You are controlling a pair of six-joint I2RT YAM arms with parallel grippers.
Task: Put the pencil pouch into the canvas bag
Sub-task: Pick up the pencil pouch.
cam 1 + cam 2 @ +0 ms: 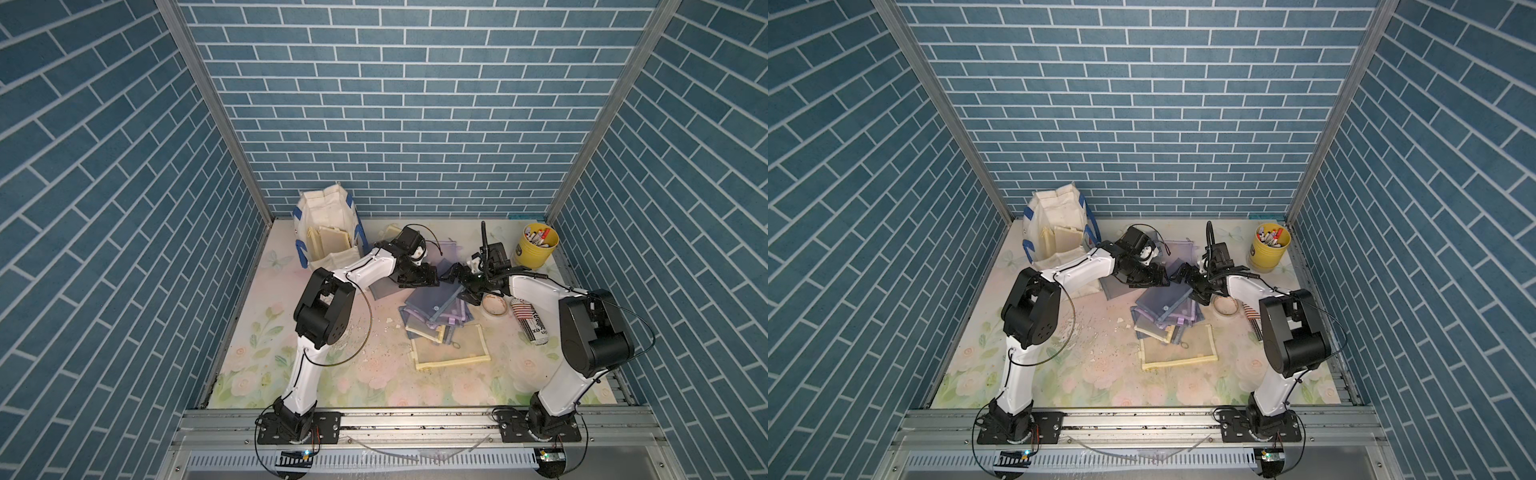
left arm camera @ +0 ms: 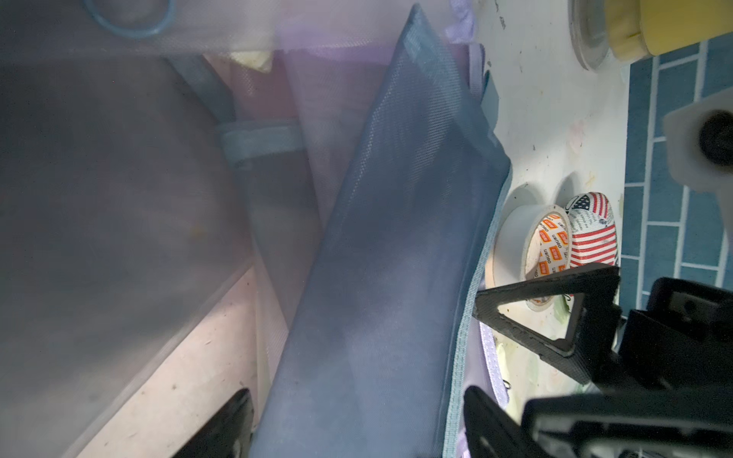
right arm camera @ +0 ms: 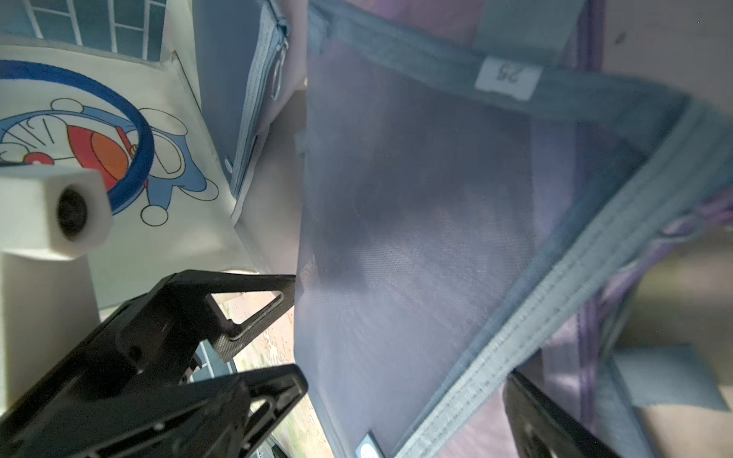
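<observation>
Left jaws stand wide astride the blue-grey mesh pencil pouch (image 2: 388, 238), tilted on edge over the heaped pouches (image 1: 432, 307) on the counter (image 1: 332, 374); right jaws gape wide beside it. Its white tag (image 3: 507, 77) reads "25". Off-white, blue-handled canvas bag (image 1: 320, 203) at far left holds upright cream pouches (image 1: 334, 241); yellow bucket (image 1: 534, 254) holds pens (image 1: 538, 237).

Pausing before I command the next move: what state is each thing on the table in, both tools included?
Canvas bag: upright, mouth open, yellow pouches inside.
Blue mesh pouch: between the left tool's fingers, not clamped.
Left tool: open.
Right tool: open.
Pouch pile: flat on the table, overlapping.
Yellow bucket: upright, holding pens.
Tape roll: lying flat.
Flag-print case: on its side.
</observation>
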